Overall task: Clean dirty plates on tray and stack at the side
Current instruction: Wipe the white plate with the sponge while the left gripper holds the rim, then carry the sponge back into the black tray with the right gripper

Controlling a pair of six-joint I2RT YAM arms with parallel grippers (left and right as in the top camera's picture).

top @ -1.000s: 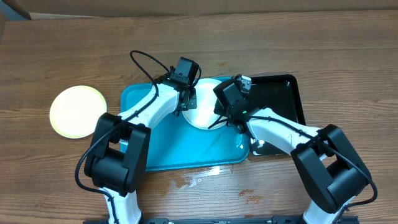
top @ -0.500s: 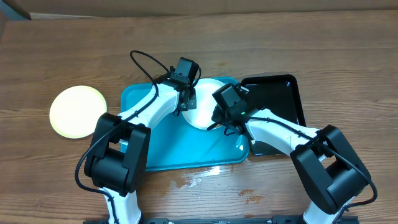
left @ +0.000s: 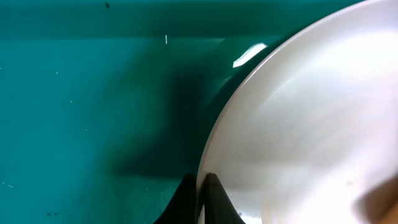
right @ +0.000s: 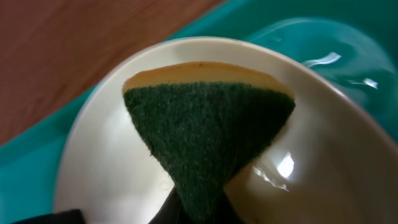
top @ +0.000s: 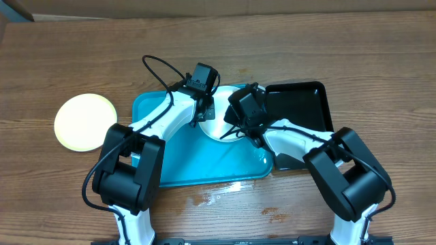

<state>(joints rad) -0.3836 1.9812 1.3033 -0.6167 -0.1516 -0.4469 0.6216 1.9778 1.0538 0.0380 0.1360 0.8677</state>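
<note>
Wooden table (top: 354, 47): the surface carrying everything shown; both pincers are positioned over its middle. A wet patch (top: 218, 194) is seen on the wood on the robot's side of the pincers, just past the tray's near rim.

Turquoise tray (top: 197, 163): the large rectangular tray with rounded corners and a raised rim, lying directly beneath both pincers.

Black tray (top: 303, 102): a smaller glossy tray, set just to the right of the right pincer and just beside the turquoise tray's right edge.

Yellow-green plate (top: 85, 122): a round plate resting on the bare table, well apart to the left of the left pincer and outside the turquoise tray.

White plate (top: 219, 126): a round plate located in the far right part of the turquoise tray, between the two pincers. No smear can be made out on the visible part of it.

Sponge (right: 208, 124): a yellow sponge faced with a dark green scouring pad, held in front of the right pincer, over the inner surface of the white plate.

Left pincer (left: 202, 193): closed on the left rim of the white plate, one finger on each face of the edge.

Right pincer (right: 199, 208): closed on the narrow end of the sponge, above the white plate.
</note>
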